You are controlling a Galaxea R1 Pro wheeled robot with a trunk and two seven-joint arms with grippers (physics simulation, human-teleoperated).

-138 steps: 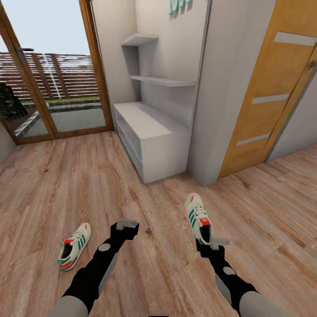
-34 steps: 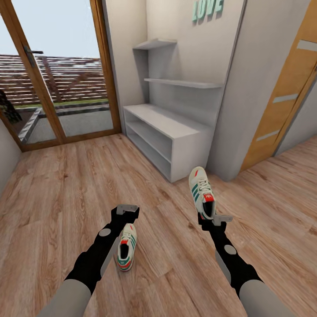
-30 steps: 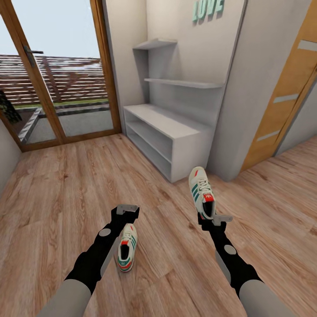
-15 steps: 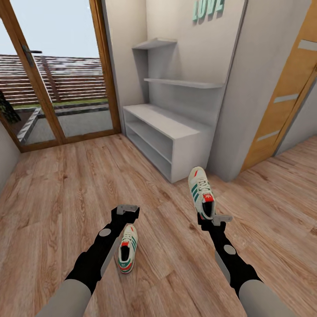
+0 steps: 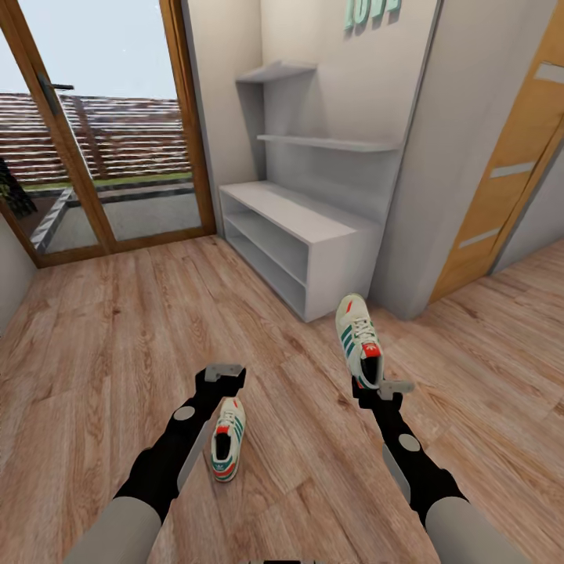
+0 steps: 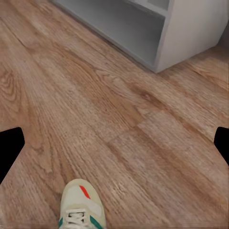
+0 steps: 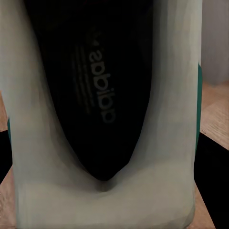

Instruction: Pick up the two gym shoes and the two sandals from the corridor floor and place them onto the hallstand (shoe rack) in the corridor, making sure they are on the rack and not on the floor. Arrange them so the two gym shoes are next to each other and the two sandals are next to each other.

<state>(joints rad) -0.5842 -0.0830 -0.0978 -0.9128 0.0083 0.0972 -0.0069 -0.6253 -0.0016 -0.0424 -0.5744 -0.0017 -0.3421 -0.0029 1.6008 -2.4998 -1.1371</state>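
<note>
One gym shoe [image 5: 358, 341] is carried by the right gripper [image 5: 376, 389], which is clamped on its heel end; the shoe stands out in front of the arm with its toe toward the hallstand [image 5: 313, 227], lifted above the corridor floor [image 5: 117, 329]. In the right wrist view the dark inside of this shoe [image 7: 102, 95] with its printed insole lies very near the camera, which fits a grasp at the heel opening, though I cannot see the fingertips themselves there. Holding it by the heel makes sense, I think, because the toe can then go first onto the low bench shelf of the rack. The second gym shoe [image 5: 226, 438] lies on the floor just beside the left forearm, toe pointing roughly toward the rack. The left gripper [image 5: 222, 374] hangs above the floor beyond this shoe, with its jaws apart and nothing between them; in the left wrist view the two dark fingers [image 6: 10, 148] sit at the far edges and the toe of the shoe [image 6: 82, 204] shows between them, nearer to the camera. So this arm seems prepared for picking the second shoe. Behind the rack, beside it, are a glass door [image 5: 102, 133] and a wooden door [image 5: 509, 164].
</note>
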